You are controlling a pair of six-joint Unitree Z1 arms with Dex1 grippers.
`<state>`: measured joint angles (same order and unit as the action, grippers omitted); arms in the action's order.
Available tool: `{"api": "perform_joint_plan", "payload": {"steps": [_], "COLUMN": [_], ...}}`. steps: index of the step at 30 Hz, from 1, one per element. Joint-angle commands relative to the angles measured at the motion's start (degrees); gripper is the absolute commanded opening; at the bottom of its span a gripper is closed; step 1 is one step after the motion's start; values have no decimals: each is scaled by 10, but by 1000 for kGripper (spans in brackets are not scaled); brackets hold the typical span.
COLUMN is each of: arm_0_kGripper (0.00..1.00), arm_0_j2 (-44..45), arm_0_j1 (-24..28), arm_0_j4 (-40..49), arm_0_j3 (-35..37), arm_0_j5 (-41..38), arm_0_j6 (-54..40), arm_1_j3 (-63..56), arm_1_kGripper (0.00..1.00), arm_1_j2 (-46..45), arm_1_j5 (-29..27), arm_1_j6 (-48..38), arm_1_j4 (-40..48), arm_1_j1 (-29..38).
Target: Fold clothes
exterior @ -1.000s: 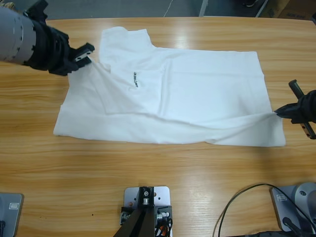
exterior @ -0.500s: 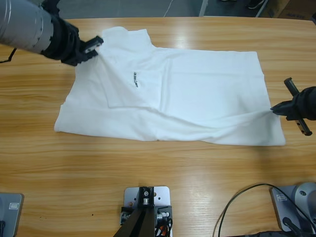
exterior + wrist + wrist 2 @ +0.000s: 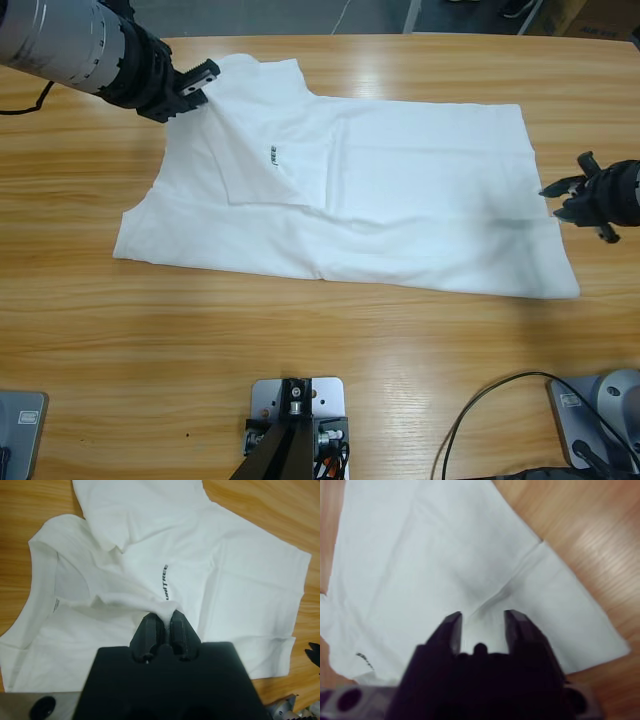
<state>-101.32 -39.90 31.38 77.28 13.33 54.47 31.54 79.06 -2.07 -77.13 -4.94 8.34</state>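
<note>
A white short-sleeved T-shirt [image 3: 400, 205] lies spread across the middle of the long wooden table [image 3: 320, 340], its length running from the left part of the high view to the right, with a small dark lettered logo [image 3: 273, 154] showing on the chest near the left end. The left hand [image 3: 196, 82], on the arm entering from the upper left corner of the high view, is clenched on a pinch of the shirt's fabric at the upper left of the garment; in the left wrist view the two black jaws stand pressed together with a peak of white cloth drawn up between them, just below the logo [image 3: 165, 582]. From this pinch a fold of cloth rises off the table, so that a flap of the shirt's left part lies doubled over toward the chest. The neck opening [image 3: 45, 570] appears in the left wrist view at the left of the picture. The right hand [image 3: 572, 198] hangs at the right edge of the high view, just beside the shirt's right edge; in the right wrist view its jaws stand apart with white cloth visible in the gap beyond them, released, and whether their tips touch the fabric cannot be told.
</note>
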Motion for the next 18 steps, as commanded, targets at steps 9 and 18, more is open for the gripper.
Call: {"api": "perform_joint_plan", "payload": {"steps": [9,18], "arm_0_kGripper": [0,0], "arm_0_j2": [-7,2], "arm_0_j1": [8,5], "arm_0_j4": [-4,9], "arm_0_j3": [-26,-97], "arm_0_j5": [-3,-28], "arm_0_j6": [-3,40], "arm_1_j3": [-36,-54], "arm_1_kGripper": [1000,1000], "arm_1_j2": [-171,-174], "arm_1_j5": [59,68], "arm_1_j6": [167,167], "arm_1_j4": [-33,-48], "arm_1_j1": [-14,-14]}}
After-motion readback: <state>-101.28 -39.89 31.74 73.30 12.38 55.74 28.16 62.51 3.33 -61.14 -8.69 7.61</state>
